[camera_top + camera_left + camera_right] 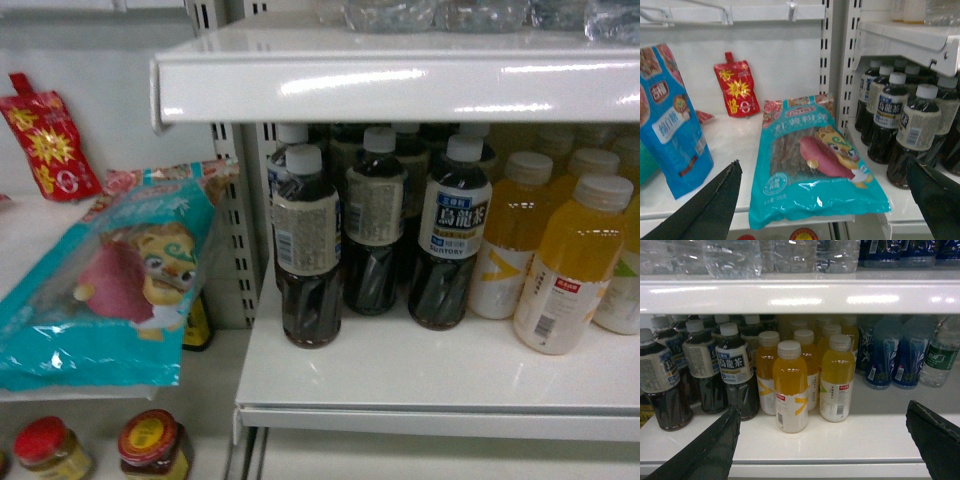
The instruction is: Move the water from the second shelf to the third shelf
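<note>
Both our pincers spread, empty: left gripper [822,200], right gripper [822,440]. Clear water bottles [732,257] crowd upper shelf's [800,295] front edge. We'd grasp one mid-body, lift straight.

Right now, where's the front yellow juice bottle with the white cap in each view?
Head: the front yellow juice bottle stands at right on the white lower shelf.
Left wrist: not in view.
Right wrist: it stands centre, ahead of the other yellow bottles.
Shared landmark: the dark tea bottle with the navy-and-white label, left of the juice in head and right wrist, at right in left wrist.
</note>
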Motion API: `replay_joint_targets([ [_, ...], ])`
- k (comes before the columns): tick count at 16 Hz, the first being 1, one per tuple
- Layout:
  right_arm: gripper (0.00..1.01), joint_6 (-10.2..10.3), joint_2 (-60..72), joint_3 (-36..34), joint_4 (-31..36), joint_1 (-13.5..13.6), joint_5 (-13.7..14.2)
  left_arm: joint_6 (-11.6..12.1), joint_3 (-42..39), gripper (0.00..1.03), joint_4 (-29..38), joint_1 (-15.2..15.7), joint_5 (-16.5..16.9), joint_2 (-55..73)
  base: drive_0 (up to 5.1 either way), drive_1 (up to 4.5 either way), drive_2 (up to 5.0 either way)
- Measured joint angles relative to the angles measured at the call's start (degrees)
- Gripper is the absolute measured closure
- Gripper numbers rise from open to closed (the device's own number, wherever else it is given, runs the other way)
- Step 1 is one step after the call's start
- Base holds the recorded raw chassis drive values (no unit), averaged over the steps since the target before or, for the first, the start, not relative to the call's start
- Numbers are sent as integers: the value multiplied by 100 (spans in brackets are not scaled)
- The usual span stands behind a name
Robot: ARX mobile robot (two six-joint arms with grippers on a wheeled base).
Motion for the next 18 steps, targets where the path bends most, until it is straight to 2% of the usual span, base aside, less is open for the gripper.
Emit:
replay_joint_targets([
  [18, 3, -13, 0, 0, -11, 0, -4, 0, 0, 5, -11, 0, 0, 0, 0, 0, 0],
])
